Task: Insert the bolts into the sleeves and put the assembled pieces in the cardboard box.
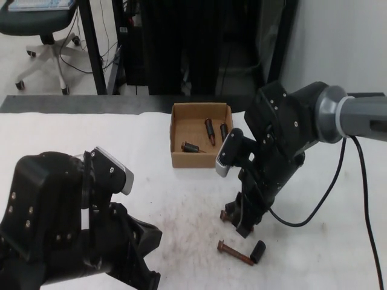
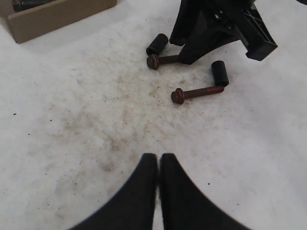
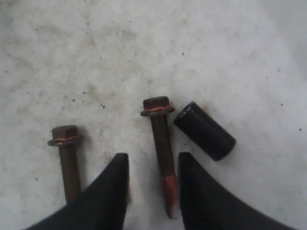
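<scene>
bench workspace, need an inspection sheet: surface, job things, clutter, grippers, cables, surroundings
surface: white bench cover, brownish stains in the middle
job's things: box at the back with three dark pieces inside; two loose bolts and two loose sleeves lying on the cover, none assembled
clutter: nothing seen
grippers: left gripper shut and empty above the cover; right gripper open, fingers either side of one bolt's shank, a sleeve beside it
cables: black cable looping from the right arm onto the cover
surroundings: chair and dark frames behind the bench
</scene>
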Robot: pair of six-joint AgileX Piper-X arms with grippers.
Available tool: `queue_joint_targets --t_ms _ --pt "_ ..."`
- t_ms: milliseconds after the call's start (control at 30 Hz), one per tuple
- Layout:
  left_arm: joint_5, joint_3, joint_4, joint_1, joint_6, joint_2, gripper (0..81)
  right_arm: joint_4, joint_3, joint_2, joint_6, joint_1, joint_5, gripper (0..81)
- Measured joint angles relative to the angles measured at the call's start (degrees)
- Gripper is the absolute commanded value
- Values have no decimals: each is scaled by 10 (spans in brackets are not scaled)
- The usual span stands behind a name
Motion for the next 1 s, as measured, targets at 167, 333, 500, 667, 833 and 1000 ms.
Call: queue_joint_targets --t_ms 167,333,500,667,833,1000 --pt "0 0 0 0 0 0 38 -14 8 6 -20 0 0 321" --pt "0 0 0 0 0 0 38 -34 9 14 -25 0 10 321" --pt "0 0 0 0 1 0 38 -45 9 16 -36 0 24 321" --pt "0 0 0 0 11 0 38 -48 9 16 -47 0 28 321" --pt "-5 0 0 0 14 0 38 -57 9 17 -60 0 28 321" --pt "-5 0 0 0 13 0 38 -57 7 41 -68 0 27 321"
